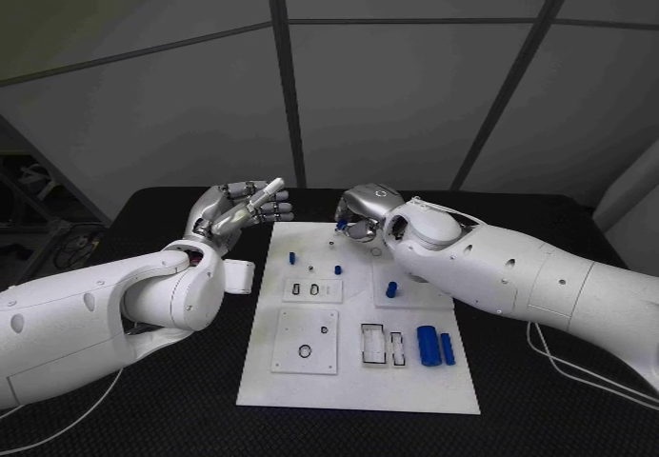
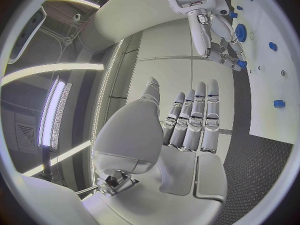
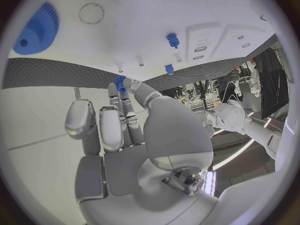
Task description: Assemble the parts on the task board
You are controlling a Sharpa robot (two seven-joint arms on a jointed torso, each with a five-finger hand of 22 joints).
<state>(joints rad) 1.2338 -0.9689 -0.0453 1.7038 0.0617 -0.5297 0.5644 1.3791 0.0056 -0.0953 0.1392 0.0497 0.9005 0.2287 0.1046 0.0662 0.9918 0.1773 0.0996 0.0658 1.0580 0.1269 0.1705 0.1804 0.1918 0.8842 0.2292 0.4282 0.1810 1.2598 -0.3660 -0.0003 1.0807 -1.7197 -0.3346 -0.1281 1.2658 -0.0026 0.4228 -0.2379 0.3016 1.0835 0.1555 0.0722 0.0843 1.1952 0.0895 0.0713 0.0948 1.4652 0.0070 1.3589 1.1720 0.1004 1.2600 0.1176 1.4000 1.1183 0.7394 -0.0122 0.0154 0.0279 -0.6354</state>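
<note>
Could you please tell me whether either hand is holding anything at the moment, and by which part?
The right hand pinches a small blue part at its fingertips, above the white task board's far end; which part of it is gripped cannot be told. The left hand holds nothing.

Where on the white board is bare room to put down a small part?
The task board is bare along its near edge, below the two blue cylinders. Its far end is crowded: the right hand pinches a small blue part there, among standing pegs.

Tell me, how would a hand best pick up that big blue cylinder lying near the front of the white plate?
Probably from straight above, pinching the large blue cylinder across its middle. It lies flat on the task board; a thinner blue piece crowds one side.
</note>
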